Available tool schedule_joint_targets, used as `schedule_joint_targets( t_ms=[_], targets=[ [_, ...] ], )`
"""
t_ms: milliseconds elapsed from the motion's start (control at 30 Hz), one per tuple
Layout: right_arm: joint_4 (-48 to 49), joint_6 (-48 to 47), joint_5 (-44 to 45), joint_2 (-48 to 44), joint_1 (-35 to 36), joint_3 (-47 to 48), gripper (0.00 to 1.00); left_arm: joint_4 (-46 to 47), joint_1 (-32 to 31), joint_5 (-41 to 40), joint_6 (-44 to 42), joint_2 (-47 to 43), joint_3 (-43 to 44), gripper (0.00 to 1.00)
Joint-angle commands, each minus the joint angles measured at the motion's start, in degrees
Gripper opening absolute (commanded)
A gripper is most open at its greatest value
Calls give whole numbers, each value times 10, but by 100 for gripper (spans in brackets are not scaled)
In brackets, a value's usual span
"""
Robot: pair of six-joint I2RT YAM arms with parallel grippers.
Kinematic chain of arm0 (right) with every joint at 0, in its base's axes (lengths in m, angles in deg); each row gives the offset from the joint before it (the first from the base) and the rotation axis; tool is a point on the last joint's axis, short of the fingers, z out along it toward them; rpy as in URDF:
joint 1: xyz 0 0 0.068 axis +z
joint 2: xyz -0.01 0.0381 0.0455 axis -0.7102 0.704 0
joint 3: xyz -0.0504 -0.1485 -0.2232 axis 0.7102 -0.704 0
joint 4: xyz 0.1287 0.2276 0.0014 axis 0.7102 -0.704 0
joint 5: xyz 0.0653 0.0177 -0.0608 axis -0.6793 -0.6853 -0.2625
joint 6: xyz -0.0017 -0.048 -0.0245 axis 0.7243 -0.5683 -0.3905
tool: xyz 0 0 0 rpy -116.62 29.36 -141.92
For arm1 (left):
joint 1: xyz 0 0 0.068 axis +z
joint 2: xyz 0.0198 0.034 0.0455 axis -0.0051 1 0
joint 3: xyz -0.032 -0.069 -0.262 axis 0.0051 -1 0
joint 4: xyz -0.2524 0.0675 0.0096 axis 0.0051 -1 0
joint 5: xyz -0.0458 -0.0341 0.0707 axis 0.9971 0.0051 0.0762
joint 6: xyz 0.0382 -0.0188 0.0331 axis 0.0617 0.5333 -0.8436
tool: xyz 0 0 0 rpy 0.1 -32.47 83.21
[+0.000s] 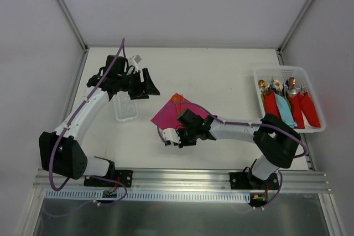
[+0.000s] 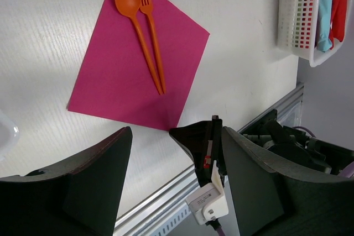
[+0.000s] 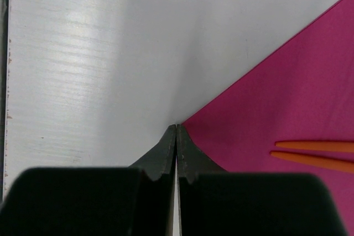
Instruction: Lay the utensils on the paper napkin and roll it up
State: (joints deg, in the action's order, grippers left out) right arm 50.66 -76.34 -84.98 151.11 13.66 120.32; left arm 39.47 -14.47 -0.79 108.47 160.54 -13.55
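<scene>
The magenta paper napkin (image 1: 170, 115) lies flat on the table. In the left wrist view the orange spoon (image 2: 137, 23) and the orange fork (image 2: 152, 34) lie side by side on the napkin (image 2: 121, 75). My right gripper (image 3: 176, 127) is shut, with its tips down at the napkin's near corner (image 3: 287, 92). I cannot tell whether paper is pinched. Two orange handle ends (image 3: 315, 153) show at the right. In the top view the right gripper (image 1: 181, 135) covers that corner. My left gripper (image 1: 150, 84) is open and empty, above the table left of the napkin, and its fingers (image 2: 83, 192) frame the view.
A white basket (image 1: 301, 70) at the right holds metal utensils with red and teal wraps, and it also shows in the left wrist view (image 2: 293, 15). A small white tray (image 1: 126, 109) sits left of the napkin. The aluminium rail (image 1: 177, 178) runs along the near edge.
</scene>
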Motion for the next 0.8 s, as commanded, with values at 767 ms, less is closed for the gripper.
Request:
schedule_joint_targets(
  t_ms=[767],
  targets=[
    [-209,-35,-125,101,-99,209,0,115,3,22,103,-122,-232,67]
  ],
)
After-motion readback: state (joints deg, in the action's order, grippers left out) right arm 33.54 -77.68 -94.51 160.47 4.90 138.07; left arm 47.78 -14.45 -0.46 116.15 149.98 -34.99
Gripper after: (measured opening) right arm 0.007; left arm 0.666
